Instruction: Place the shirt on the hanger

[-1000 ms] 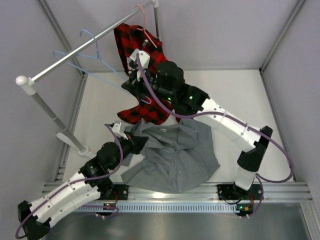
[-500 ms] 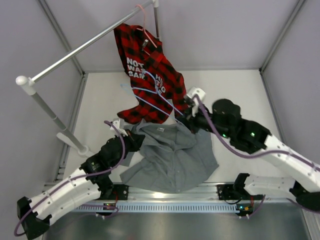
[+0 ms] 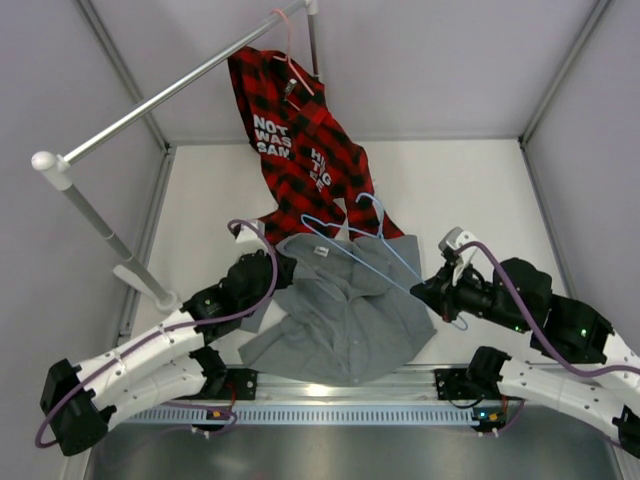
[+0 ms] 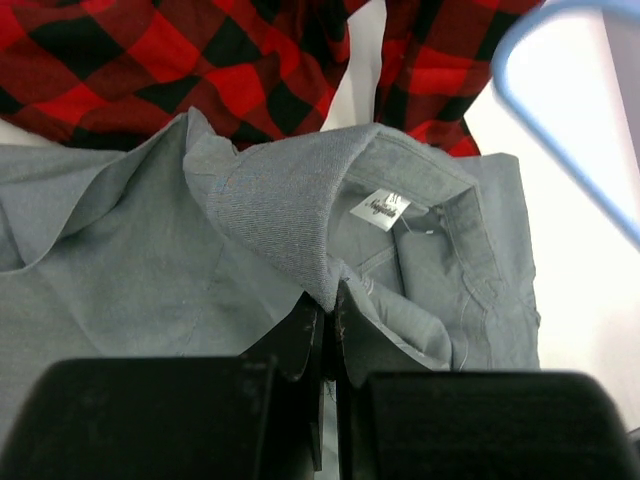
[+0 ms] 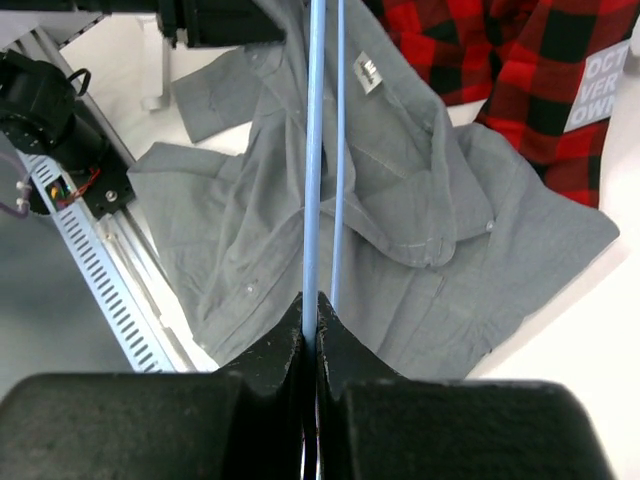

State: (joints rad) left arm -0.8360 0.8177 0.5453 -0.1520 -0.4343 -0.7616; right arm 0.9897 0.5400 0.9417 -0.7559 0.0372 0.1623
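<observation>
Far left: a silver metal garment rail (image 3: 170, 92). The left gripper (image 4: 328, 310), jaws pinched together, clamps the collar of the crumpled plain grey button-up shirt (image 3: 345, 325) on the white table (image 3: 470, 190). A hanging red-and-black plaid shirt (image 3: 310, 160) crowds that collar. The thin light-blue wire hanger (image 3: 372, 255) slants over the grey shirt, clamped in the right gripper (image 5: 310, 310).

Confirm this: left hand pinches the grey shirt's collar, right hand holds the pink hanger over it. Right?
Not quite: the right hand holds the light-blue hanger, as the right wrist view shows. The rest stands: left hand pinches the collar of the grey shirt, hanger over it.
</observation>
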